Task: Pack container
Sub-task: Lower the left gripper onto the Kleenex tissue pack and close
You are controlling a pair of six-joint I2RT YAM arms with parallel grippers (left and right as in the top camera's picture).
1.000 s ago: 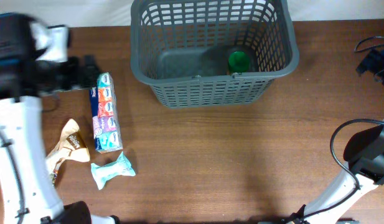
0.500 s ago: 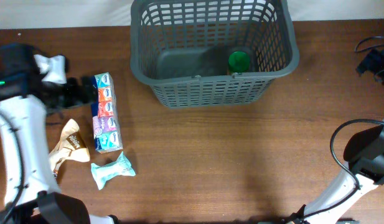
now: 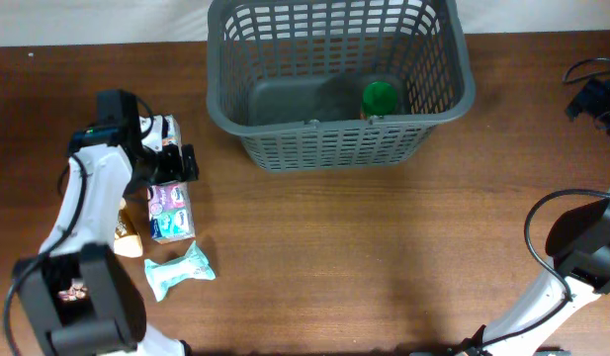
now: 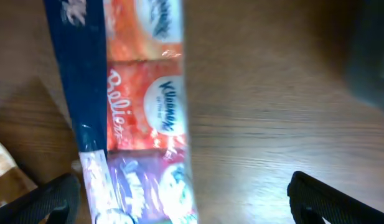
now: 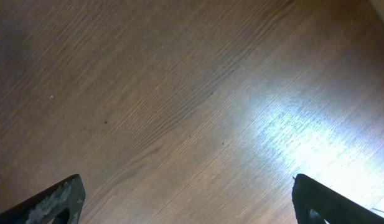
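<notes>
The wooden worktop (image 3: 384,247) carries the container (image 3: 334,138) at the middle of its back edge. Near the left edge lies a tissue multipack (image 4: 148,118). The left gripper (image 4: 185,199) hovers over the multipack, spread wide and holding nothing. The right gripper (image 5: 185,199) gapes empty above bare wood. A green-lidded jar (image 3: 380,97) sits inside the container.

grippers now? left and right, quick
Left gripper: open, over the tissue pack, nothing held.
Right gripper: open, empty, above the table.
</notes>
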